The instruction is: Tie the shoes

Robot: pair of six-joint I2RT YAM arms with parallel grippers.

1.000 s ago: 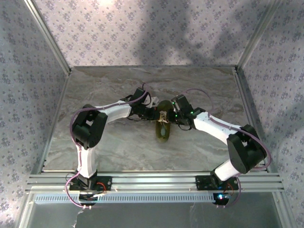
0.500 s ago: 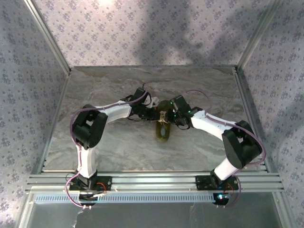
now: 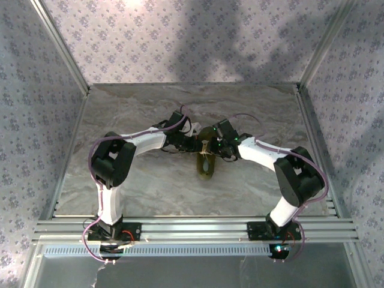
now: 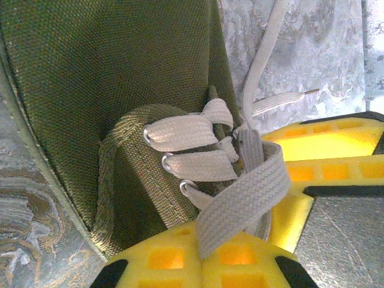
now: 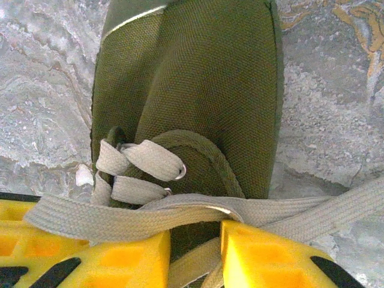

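Subject: the shoe (image 3: pixel 206 165), olive-green canvas, low-top. It stands on its sole near the middle of the table (image 3: pixel 144 186), with the toe toward the far wall and the dark opening toward the arm bases.

Left gripper (image 3: pixel 193 143): it sits at the shoe's left side, level with the lacing. In the left wrist view its yellow fingers (image 4: pixel 156 261) are pressed together. One flat band of the white laces (image 4: pixel 240 201) runs from the eyelets down into the seam between them and is pinched there. A free lace end (image 4: pixel 282 102) lies on the table beyond the shoe.

Right gripper (image 3: pixel 217 147): it sits at the shoe's right side, opposite the left one, so the lacing lies between the two. In the right wrist view its fingers (image 5: pixel 90 252) stand partly apart. A lace band lies across the left finger and over the gap, and another strand drops through the gap. No clamp on either strand is evident.

Surface: the tabletop has a grey-brown marble pattern, seen close in both wrist views beside the shoe.

Enclosure: walls (image 3: pixel 180 36) papered in a pale floral print stand on three sides, with aluminium posts at the corners. An aluminium rail (image 3: pixel 192 228) along the near edge carries both arm bases.
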